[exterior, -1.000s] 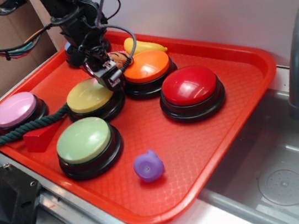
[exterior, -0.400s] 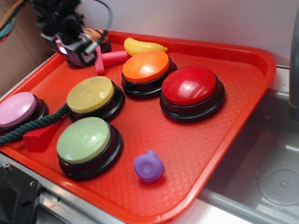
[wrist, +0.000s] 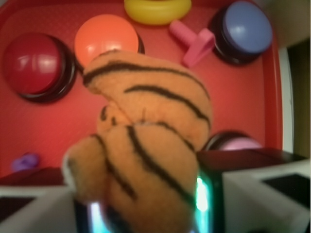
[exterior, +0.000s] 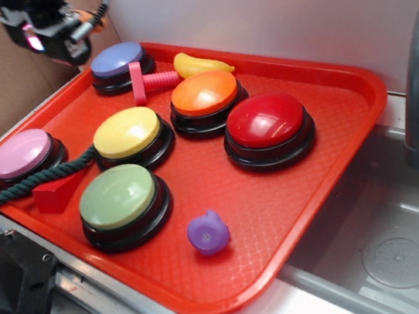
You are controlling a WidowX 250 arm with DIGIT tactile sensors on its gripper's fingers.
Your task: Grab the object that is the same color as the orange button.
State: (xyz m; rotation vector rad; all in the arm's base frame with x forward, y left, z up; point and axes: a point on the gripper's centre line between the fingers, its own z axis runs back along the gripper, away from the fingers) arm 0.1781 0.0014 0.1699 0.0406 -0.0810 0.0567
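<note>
I'm holding the gripper at upper left, above the tray, jaws pinching the toy tiger; it's looking soft and light, squeezing around its plush middle

You are looking at a red tray with the orange button sitting near its back edge. Just behind that button a yellow banana is lying, and just to its left a pink peg is resting. The red button is sitting beside it on the right, the yellow button on the left. Your gripper is hanging high above the tray's far left corner, well apart from the orange button; a sliver of orange is showing at its tip, too small to identify.
</note>
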